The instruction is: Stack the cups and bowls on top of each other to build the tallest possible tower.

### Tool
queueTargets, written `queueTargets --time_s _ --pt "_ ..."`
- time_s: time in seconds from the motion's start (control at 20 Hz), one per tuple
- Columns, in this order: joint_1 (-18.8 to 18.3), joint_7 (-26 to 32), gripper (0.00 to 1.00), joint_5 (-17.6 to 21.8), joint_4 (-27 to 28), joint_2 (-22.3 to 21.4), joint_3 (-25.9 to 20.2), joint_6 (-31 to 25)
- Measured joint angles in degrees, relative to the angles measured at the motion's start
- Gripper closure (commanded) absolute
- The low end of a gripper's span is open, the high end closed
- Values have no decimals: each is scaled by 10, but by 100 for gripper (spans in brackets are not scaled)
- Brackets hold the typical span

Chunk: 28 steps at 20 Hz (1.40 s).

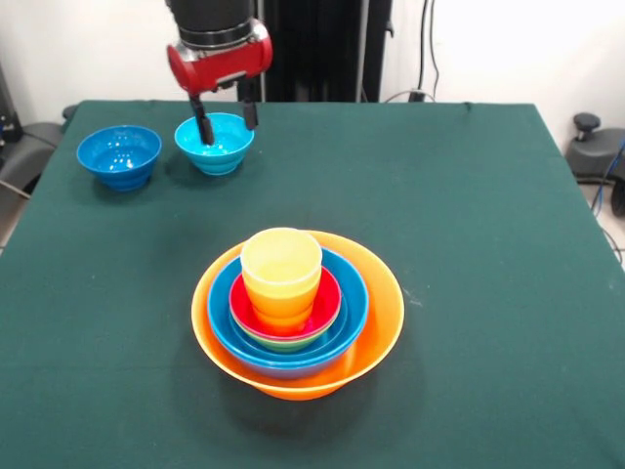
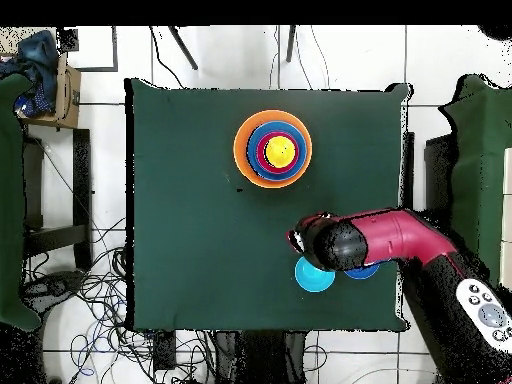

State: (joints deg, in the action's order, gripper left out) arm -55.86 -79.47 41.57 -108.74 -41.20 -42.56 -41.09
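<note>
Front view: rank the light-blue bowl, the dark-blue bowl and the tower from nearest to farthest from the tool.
1. Light-blue bowl: right at the tool, whose open fingers hover higher than its rim.
2. Dark-blue bowl: just beside the light-blue one, toward the picture's left edge.
3. Tower: farthest, mid-table toward the picture's bottom, with the orange bowl as its base and a yellow cup on top.

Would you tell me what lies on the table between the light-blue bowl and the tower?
Nothing: in the front view, only bare green cloth separates the light-blue bowl from the tower.
</note>
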Motion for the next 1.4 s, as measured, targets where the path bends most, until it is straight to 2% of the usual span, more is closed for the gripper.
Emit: queueTargets --time_s 0.4,0.85,1.4 --pt "-21 0 0 1 -8 -6 -5 0" --pt "-16 0 0 1 -8 -7 -6 0" --pt "0 0 0 22 -8 -7 -6 0"
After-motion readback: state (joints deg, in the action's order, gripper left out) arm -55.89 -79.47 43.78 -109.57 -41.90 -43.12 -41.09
